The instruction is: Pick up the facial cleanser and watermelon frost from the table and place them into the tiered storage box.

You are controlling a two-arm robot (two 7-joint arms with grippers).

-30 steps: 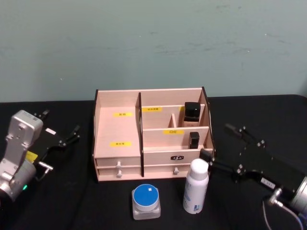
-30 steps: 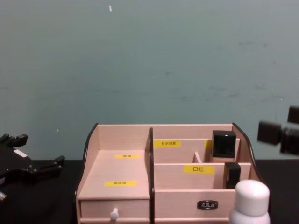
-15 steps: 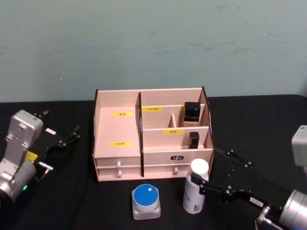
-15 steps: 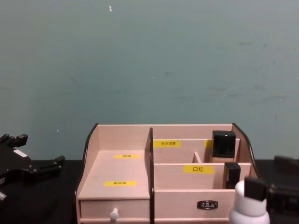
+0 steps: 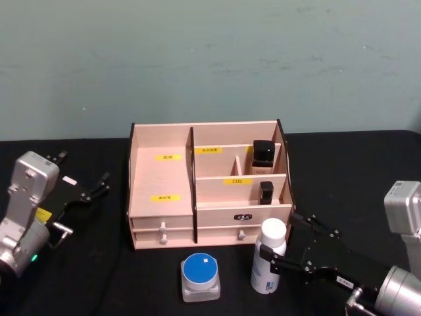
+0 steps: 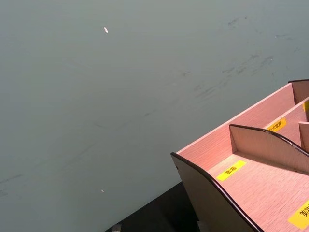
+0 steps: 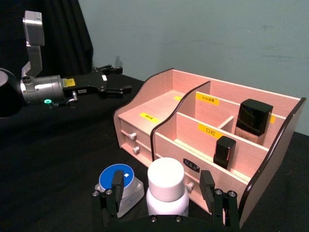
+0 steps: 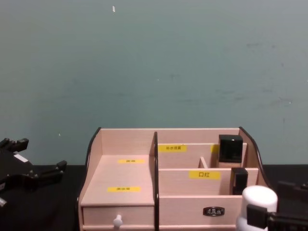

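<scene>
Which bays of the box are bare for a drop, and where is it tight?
Bare: in the tiered storage box, both left steps, between side wall and tall divider. Tight: the right bays' outer ends, holding a black-capped bottle and black tube.

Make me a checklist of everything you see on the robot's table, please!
Surface: black table.
Job's things: white bottle and blue-lidded jar stand in front of the wooden box, not yet inside.
Clutter: black-capped bottle and small black tube in the box's right compartments.
Grippers: right gripper open, fingers either side of the white bottle; left gripper open, parked left of the box.
Cables: nothing seen.
Surroundings: plain green wall behind.
</scene>
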